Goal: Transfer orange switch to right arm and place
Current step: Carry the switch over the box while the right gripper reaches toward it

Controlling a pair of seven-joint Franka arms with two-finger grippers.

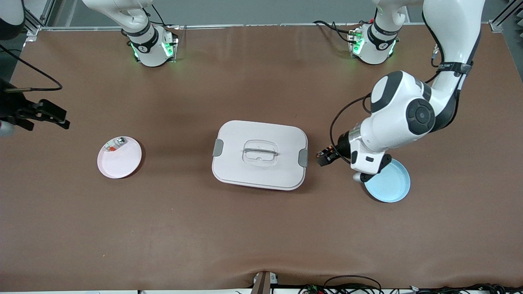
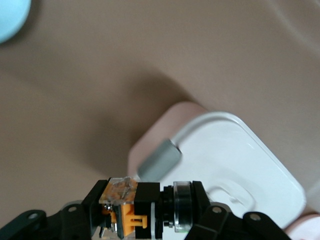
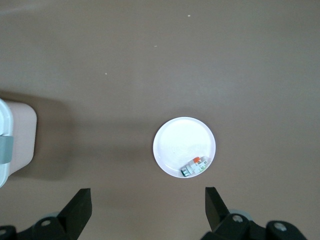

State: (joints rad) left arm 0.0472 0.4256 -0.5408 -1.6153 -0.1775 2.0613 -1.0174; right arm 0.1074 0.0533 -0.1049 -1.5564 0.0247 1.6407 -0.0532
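Left gripper (image 1: 325, 157): closed on the orange switch (image 1: 324, 155); held in the air over bare tabletop (image 1: 261, 237), between the white lidded box (image 1: 260, 154) and the blue plate (image 1: 388, 181).
Orange switch, grip detail: in the left wrist view the orange switch (image 2: 145, 205) lies crosswise between the gripper fingers (image 2: 210, 220), with its orange body and a clear round end showing.
Nearest to left gripper: the box's grey latch (image 1: 303, 157) on the side facing the gripper; the box lid is on.
Under left wrist: the blue plate, partly covered by the arm; nothing is visible on the exposed part.
Right gripper (image 3: 147, 202): jaws spread wide and empty; raised over the tabletop at the right arm's end.
Below right gripper: a pink plate (image 3: 184, 147) holding a small silver-and-clear part (image 3: 195, 166) with a red bit at its rim.
Separation: the two grippers are well apart, with the box between them.
Progress, done: pickup is complete; the switch is lifted off the tabletop in the left gripper.
Progress, remaining: placement is not yet done. The white box appears to be the likely target, though this is a judgement only.
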